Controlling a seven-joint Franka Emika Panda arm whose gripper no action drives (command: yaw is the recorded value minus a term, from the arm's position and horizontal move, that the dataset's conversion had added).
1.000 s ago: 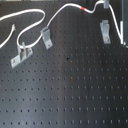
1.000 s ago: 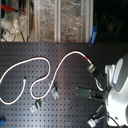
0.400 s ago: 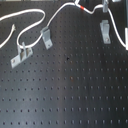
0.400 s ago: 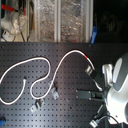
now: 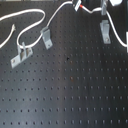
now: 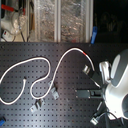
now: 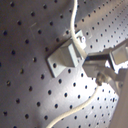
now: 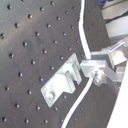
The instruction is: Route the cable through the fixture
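The white cable (image 6: 42, 61) loops across the black pegboard, and its red-orange band (image 6: 86, 52) lies just before the arm. The cable (image 5: 116, 34) then bends down past the fixture (image 5: 104, 30), a small grey clip on a strip base. In both wrist views the cable (image 8: 86, 45) is held above the forked top of the fixture (image 8: 62, 84), clear of it. My gripper (image 8: 97, 71) is right beside the clip and looks shut on the cable (image 7: 75, 22). The gripper (image 7: 101, 67) shows grey metal fingers.
A slanted clip (image 5: 46, 38) and a flat two-post bracket (image 5: 20, 55) stand at the first exterior view's left. The white arm (image 6: 116, 80) fills the second exterior view's right. Shelves with clutter (image 6: 50, 20) stand behind the board.
Almost nothing: the arm has shifted very slightly in the second exterior view. The cable has shifted near the gripper, and the clips stay where they were.
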